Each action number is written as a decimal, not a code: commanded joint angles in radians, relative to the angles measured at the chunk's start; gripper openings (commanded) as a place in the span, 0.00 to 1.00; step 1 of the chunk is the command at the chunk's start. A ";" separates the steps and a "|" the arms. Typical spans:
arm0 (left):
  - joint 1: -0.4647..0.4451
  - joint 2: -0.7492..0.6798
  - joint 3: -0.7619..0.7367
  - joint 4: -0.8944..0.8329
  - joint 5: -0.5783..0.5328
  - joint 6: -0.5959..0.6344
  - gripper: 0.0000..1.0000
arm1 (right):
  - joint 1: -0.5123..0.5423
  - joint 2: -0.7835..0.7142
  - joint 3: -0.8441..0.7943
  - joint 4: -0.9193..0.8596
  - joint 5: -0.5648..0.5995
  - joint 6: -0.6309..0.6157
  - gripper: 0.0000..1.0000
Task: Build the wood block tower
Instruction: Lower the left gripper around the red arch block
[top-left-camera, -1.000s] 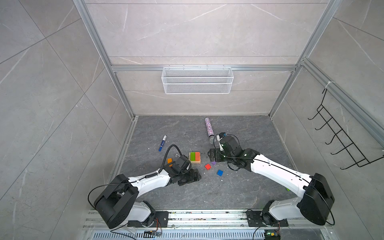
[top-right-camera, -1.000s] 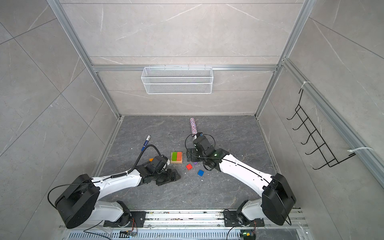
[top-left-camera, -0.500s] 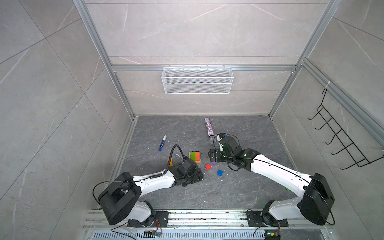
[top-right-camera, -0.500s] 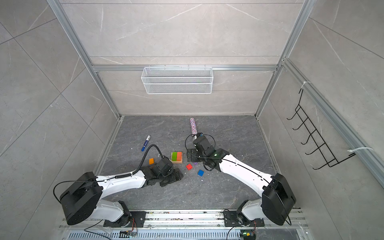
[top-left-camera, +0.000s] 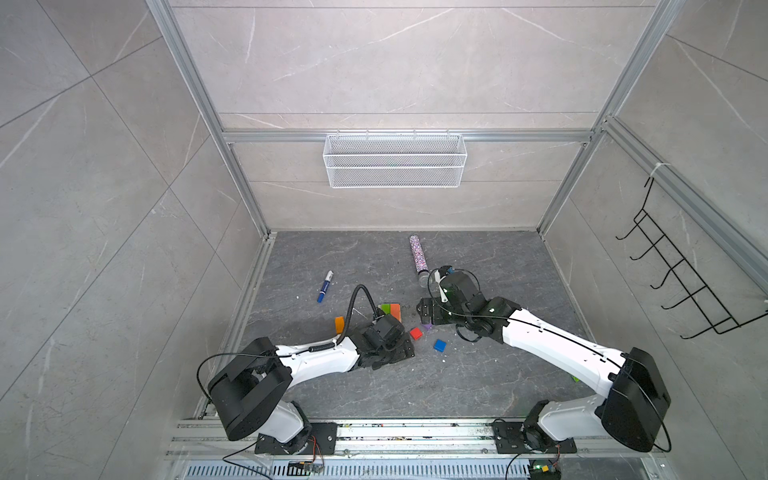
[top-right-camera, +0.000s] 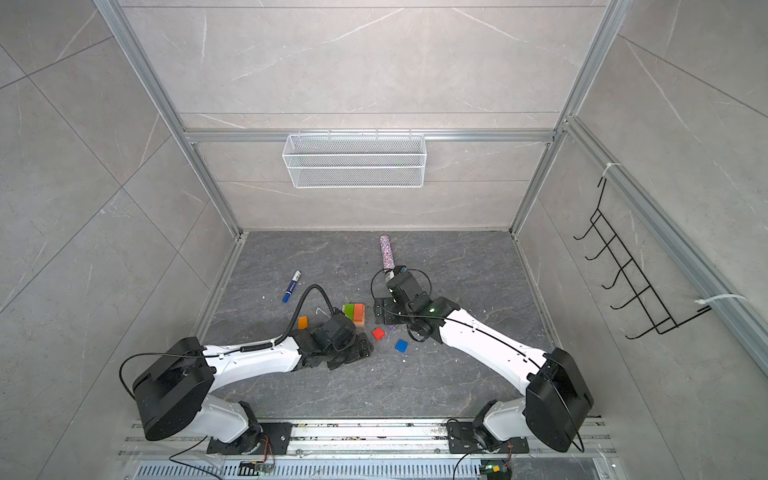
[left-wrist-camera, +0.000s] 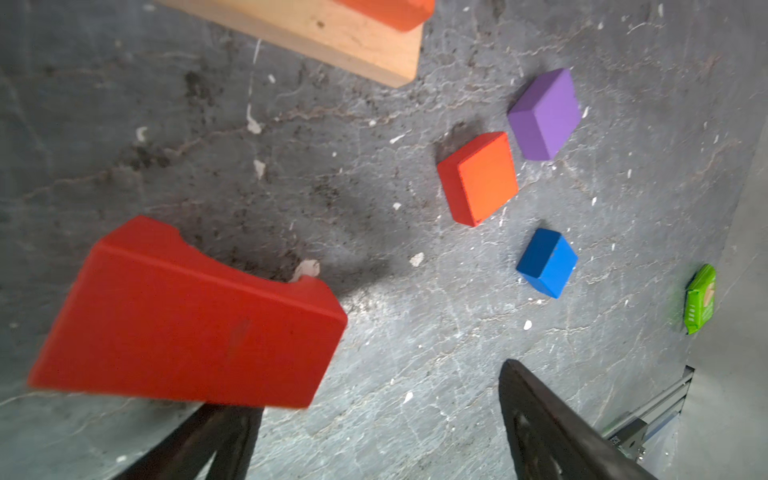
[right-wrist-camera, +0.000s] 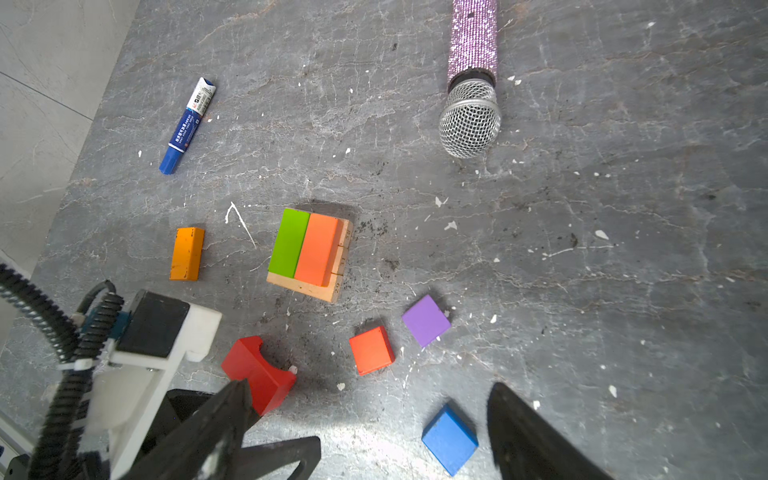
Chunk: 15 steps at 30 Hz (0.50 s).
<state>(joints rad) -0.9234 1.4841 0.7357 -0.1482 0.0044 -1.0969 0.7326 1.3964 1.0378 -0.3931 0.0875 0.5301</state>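
The tower (right-wrist-camera: 309, 253) has only its base and a green-orange layer. Near it on the counter (right-wrist-camera: 582, 249) wait the red arch (right-wrist-camera: 257, 374), orange block (right-wrist-camera: 187, 253), red cube (right-wrist-camera: 371, 350), purple cube (right-wrist-camera: 426, 320) and blue cube (right-wrist-camera: 449, 438). Wide and empty: left hand (left-wrist-camera: 370, 390), right hand (right-wrist-camera: 365, 388).

This is a robotics lab test cell, a purpose-built booth rather than a lived-in room. Grey stone-look wall panels (top-left-camera: 374, 62) are slotted into bare aluminium profiles (top-left-camera: 519, 136). The dark floor slab (top-left-camera: 478, 386) is scuffed and flecked with white chips. Two white-and-black machines, the left arm (top-left-camera: 320, 361) and the right arm (top-left-camera: 552, 349), are bolted to a metal mounting rail (top-left-camera: 415, 434) along the open front edge. Loose cables trail there, near a small circuit board (top-left-camera: 544, 468) with a green light. A white wire basket (top-left-camera: 395, 166) hangs on the back wall and a black hook rack (top-left-camera: 683, 262) on the side wall: props in a mock-up.
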 joint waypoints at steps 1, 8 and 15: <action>-0.004 0.024 0.046 0.019 -0.016 0.001 0.90 | -0.001 -0.023 0.008 -0.024 0.016 0.000 0.87; -0.025 0.017 0.098 -0.055 -0.045 0.049 0.88 | -0.002 -0.038 0.011 -0.048 0.047 0.016 0.87; -0.037 -0.041 0.195 -0.324 -0.076 0.117 0.88 | -0.004 -0.073 0.002 -0.054 0.039 0.008 0.89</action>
<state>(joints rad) -0.9562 1.5002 0.8768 -0.3119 -0.0307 -1.0378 0.7319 1.3575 1.0382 -0.4164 0.1093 0.5304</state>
